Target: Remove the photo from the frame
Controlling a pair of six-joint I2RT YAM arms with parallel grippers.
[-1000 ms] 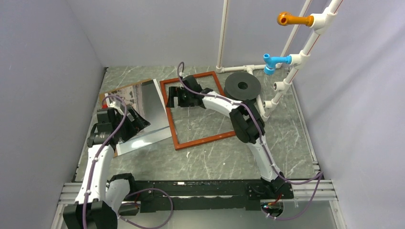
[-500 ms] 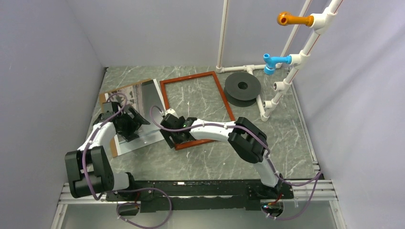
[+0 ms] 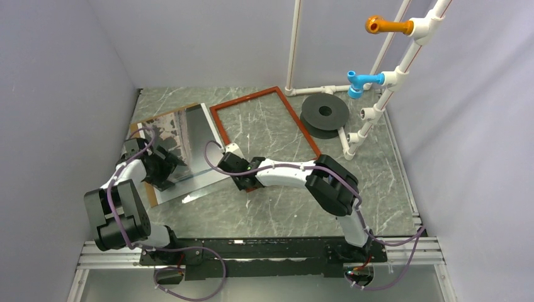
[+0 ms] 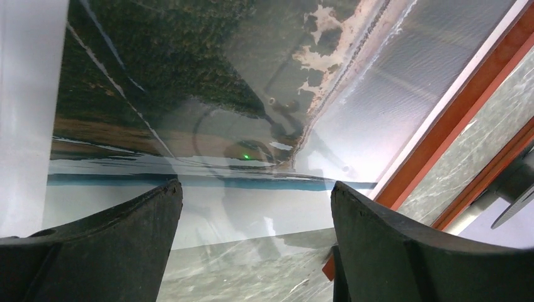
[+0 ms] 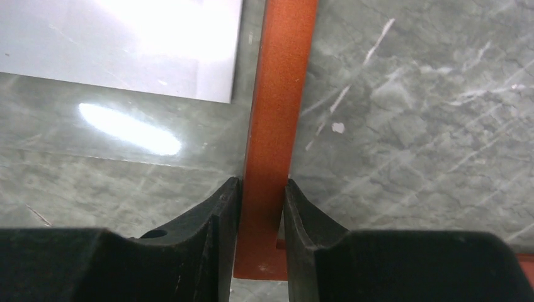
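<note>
The near left corner of the frame (image 3: 298, 123) is hard to see from the top camera, because the right end effector (image 3: 249, 179) sits over it; the right wrist camera shows one red-brown rail, cut off at the top of the picture and ending at the corner, and a bit of a second rail at the lower right. The photo (image 3: 189, 135) is shiny, and bright light blots out much of its near part; the left wrist camera sees only a piece of it. A brown board (image 3: 150, 196) peeks out from under the photo on the side away from the frame; most of it is hidden. I cannot tell if the left fingers touch the photo.

The photo lies flat on the desk (image 3: 283, 207), outside the frame, just beside the frame's left rail. Inside the frame there is only bare grey desk. A black disc (image 3: 324, 113) lies just beside the frame's right rail.

The right arm bends at the elbow near the frame's near right corner and reaches across to the near left corner; its end effector pinches the rail between two dark fingers (image 5: 214, 214), one on each side and both tight on the wood. The left arm is folded up well to the left of the frame; the left end effector (image 3: 165, 170) hangs low over the near part of the photo with its fingers spread wide and nothing between them.
</note>
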